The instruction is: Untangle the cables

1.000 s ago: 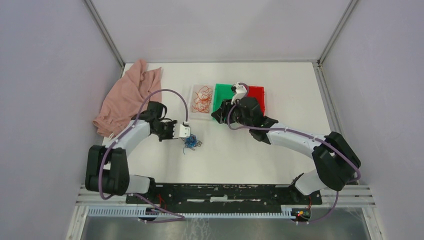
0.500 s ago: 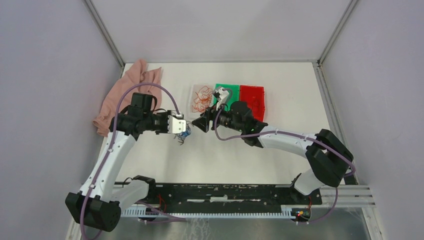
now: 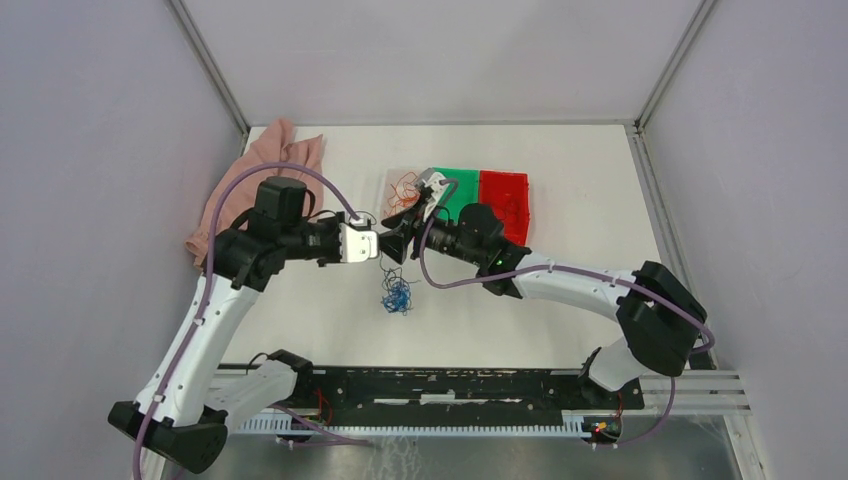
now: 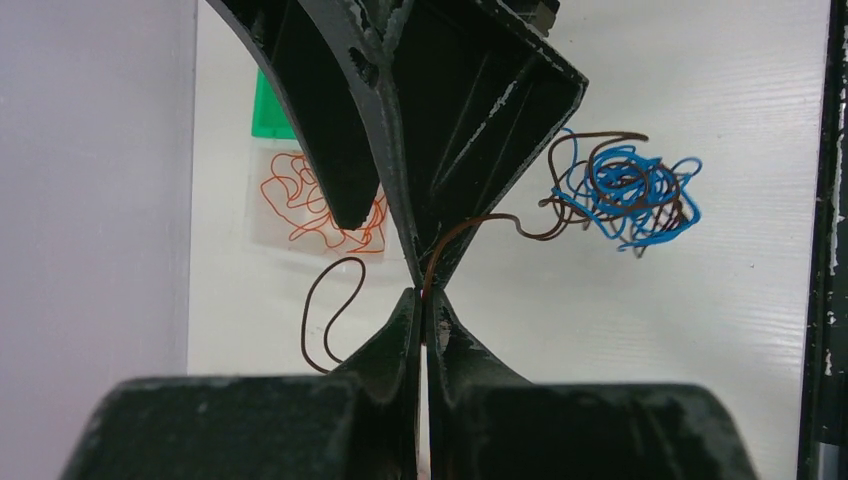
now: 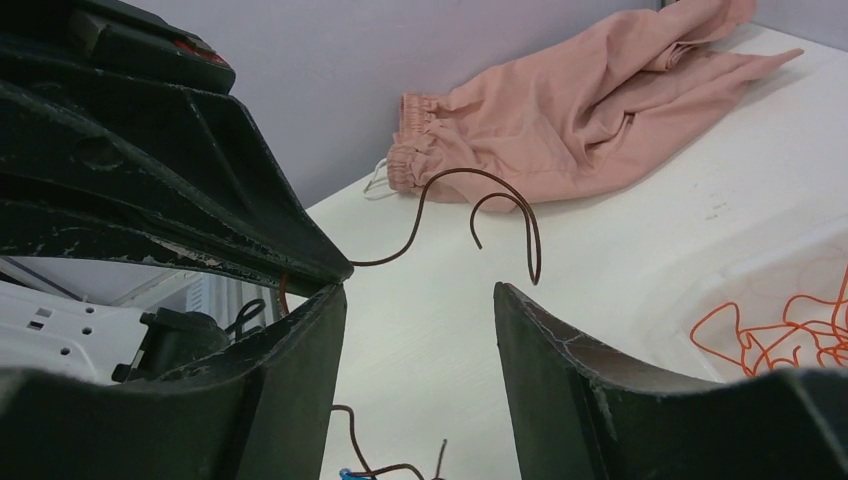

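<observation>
Since the cables point(image 3: 397, 295) look light, springy and slip-prone, the left gripper point(image 4: 422, 300) clamps one brown wire point(image 4: 470, 225) above the table point(image 3: 600, 200), its tangle point(image 4: 630, 190) nearer the near edge, and the right gripper point(image 5: 418, 290), jaws apart, should pinch that strand close by.

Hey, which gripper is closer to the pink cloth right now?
Left. The left gripper sits just right of the cloth; the right gripper faces the left one from farther right.
</observation>
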Controlling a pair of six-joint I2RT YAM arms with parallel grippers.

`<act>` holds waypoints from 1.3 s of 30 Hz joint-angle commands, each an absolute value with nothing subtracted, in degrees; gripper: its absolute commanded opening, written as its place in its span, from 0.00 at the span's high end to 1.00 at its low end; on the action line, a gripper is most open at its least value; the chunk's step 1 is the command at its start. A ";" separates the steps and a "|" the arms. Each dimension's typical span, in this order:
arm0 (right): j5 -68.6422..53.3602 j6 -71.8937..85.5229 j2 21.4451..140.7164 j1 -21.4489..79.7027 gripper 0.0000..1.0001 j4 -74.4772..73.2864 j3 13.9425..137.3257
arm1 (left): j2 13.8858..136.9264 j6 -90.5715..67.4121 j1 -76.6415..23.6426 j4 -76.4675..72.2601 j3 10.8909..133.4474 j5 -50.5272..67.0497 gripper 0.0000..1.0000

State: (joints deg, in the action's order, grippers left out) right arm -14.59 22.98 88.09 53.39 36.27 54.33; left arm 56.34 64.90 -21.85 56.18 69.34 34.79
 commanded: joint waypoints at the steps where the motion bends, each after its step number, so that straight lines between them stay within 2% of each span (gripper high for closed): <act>1: -15.74 24.68 85.70 53.94 0.38 40.18 53.99 | 54.56 60.32 -23.14 51.96 72.79 37.13 0.97; 4: -13.30 25.18 82.94 53.86 0.38 39.15 51.51 | 54.58 60.75 -23.39 51.77 73.43 37.00 0.97; 9: -7.62 23.89 75.48 52.89 0.32 34.26 47.20 | 54.71 60.66 -24.09 51.61 73.83 37.32 0.97; 15: -14.07 22.85 71.60 52.56 0.32 33.95 46.24 | 54.89 60.05 -24.97 50.32 73.64 37.10 0.97; 23: -23.29 24.37 76.62 52.62 0.35 34.82 51.41 | 55.87 60.03 -25.81 49.83 75.72 36.56 0.97; 29: -22.99 26.96 82.31 52.60 0.40 37.70 54.87 | 56.41 58.45 -26.97 49.12 77.69 37.10 0.97; 39: -22.83 32.85 92.46 52.59 0.53 40.49 60.58 | 58.05 51.96 -28.62 48.58 83.60 38.68 0.97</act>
